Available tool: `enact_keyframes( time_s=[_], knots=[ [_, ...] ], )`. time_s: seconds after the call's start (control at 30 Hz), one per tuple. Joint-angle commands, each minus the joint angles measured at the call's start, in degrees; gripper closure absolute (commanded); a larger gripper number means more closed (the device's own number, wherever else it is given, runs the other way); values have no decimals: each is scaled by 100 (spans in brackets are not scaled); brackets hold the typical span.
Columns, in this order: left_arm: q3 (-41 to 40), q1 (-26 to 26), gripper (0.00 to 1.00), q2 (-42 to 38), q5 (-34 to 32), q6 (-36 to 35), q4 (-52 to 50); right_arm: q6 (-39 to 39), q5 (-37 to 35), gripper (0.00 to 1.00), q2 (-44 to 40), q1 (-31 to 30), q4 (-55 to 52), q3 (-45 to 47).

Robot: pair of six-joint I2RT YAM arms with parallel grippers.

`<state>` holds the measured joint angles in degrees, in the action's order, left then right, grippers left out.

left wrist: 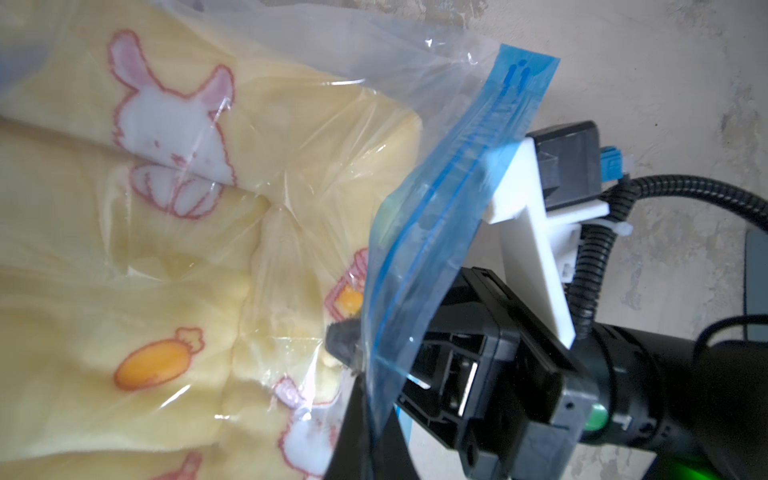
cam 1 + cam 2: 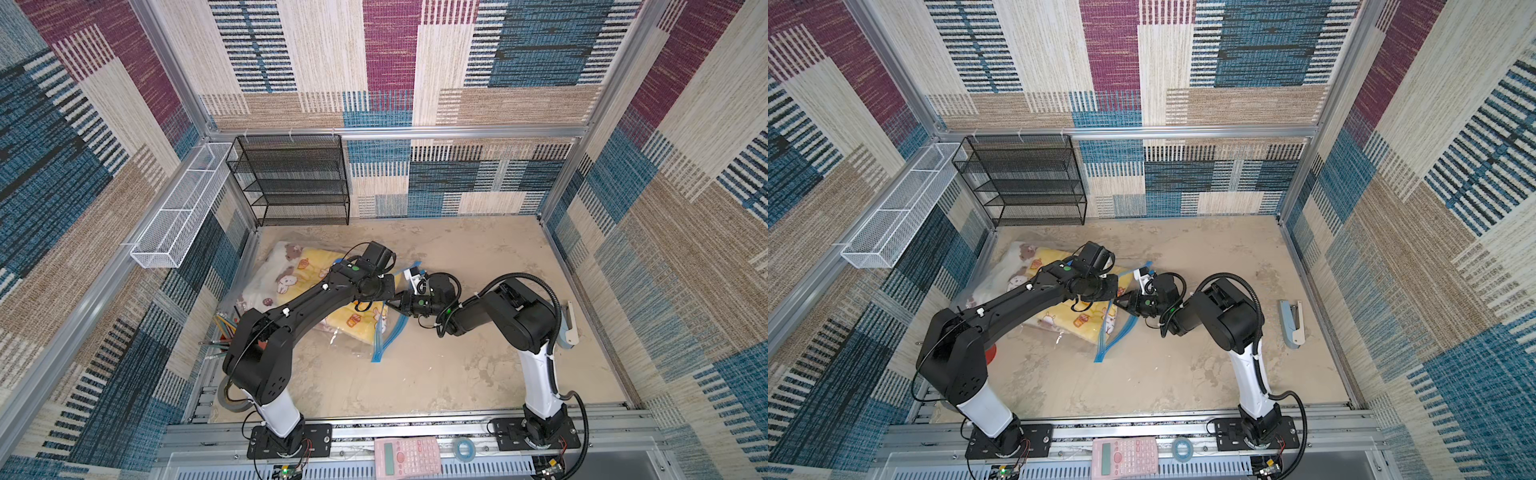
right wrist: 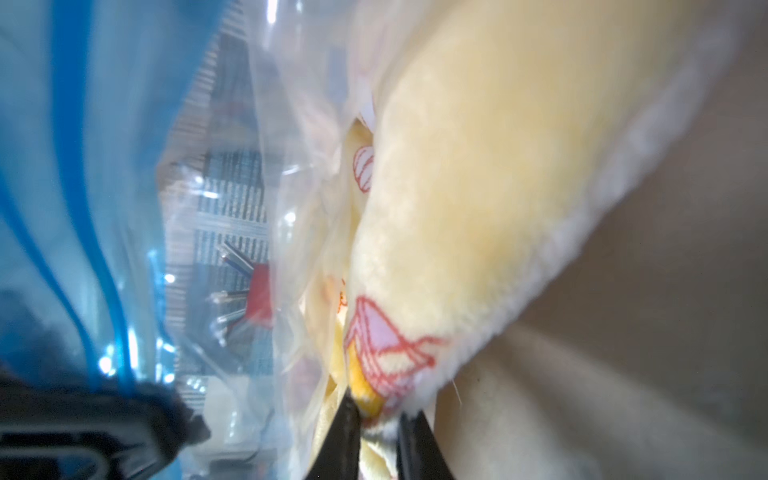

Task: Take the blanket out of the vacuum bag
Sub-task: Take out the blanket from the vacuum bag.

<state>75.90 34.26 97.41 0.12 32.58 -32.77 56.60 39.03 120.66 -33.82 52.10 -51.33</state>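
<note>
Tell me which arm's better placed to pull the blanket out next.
Right. The right hand is inside the vacuum bag mouth, jaws pinched on the blanket edge, so it can likely draw back. The left hand is shut on the blue zip strip, holding the mouth open; best left there.

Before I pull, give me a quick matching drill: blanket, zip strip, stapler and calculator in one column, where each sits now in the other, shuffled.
Things:
1. blanket
2. blue zip strip
3. stapler
4. pink calculator

Places:
A. on the front rail
B. inside the clear vacuum bag, a corner pinched by the right gripper
C. on the table, by the wall on the right arm's side
D. along the bag's open mouth

Pairs: 1-B, 2-D, 3-C, 4-A
</note>
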Motion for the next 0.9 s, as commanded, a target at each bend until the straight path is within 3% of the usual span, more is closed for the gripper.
enact_keyframes(
  time_s=[0.0, 0.27, 0.53, 0.73, 0.87],
  knots=[
    [-18, -7, 100, -15, -29, -20, 108, -177, 130, 90, -125, -12, 296, 69],
    [-24, -26, 100, -4, -49, -38, 111, -324, 67, 100, -421, -10, 511, 342],
    [-48, -34, 100, -24, -201, -111, 108, -438, -5, 100, -771, -10, 737, 596],
    [-54, -42, 100, -72, -271, -135, 100, -755, -504, 100, -974, 59, 150, 678],
    [-58, -43, 100, -81, -292, -132, 101, -554, -388, 100, -939, 253, 341, 787]
  ],
)
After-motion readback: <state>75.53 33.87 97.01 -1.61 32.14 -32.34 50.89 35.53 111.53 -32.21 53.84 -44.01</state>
